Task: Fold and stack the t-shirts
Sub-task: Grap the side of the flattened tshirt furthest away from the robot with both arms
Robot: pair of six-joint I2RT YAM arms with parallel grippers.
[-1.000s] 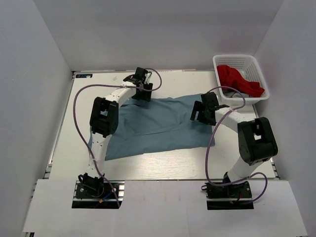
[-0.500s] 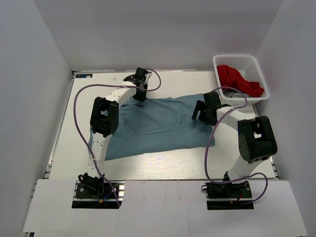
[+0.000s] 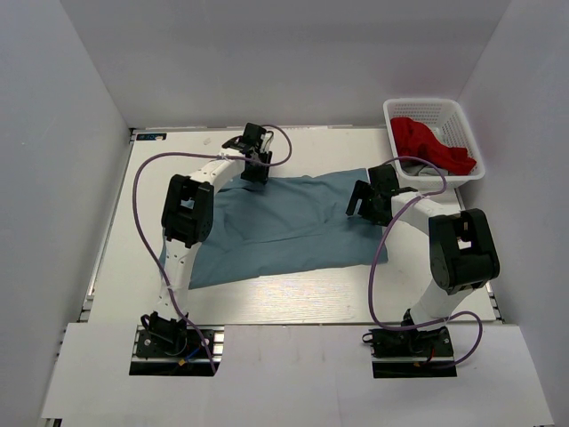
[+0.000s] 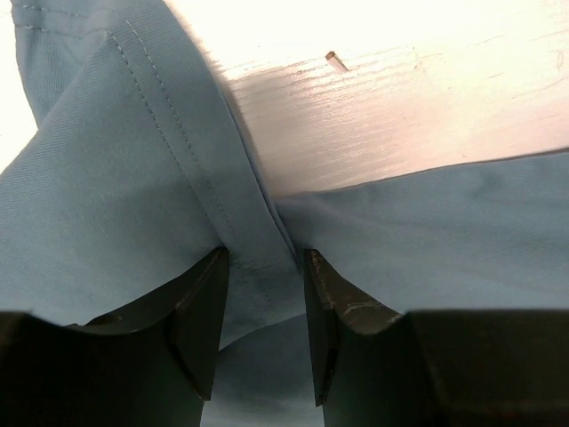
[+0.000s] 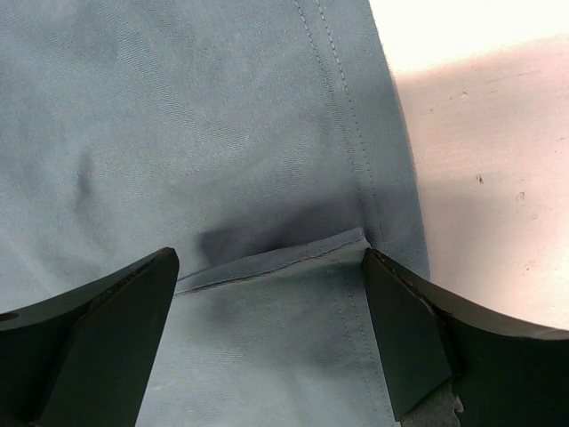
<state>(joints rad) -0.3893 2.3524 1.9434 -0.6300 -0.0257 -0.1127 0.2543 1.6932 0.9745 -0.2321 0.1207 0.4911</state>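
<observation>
Grey-blue t-shirt [image 3: 284,227] spread flat mid-table [image 3: 293,289]; left tool [image 3: 255,169] at far left edge of shirt, fingers [image 4: 200,302] closing on raised hem fold; right tool [image 3: 363,197] over right edge, jaws wide apart, straddling folded hem corner, holding nothing; white basket [image 3: 462,120] far right, red cloth [image 3: 427,142] inside.

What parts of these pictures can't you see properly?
1. Top view: whatever lies under the red cloth in the basket; the cloth covers it.
2. Top view: parts of the shirt under both arms.
3. Left wrist view: whether the left gripper squeezes the shirt fold or only touches it.
4. Right wrist view: the right gripper finger bases, cut off by the bottom edge.
</observation>
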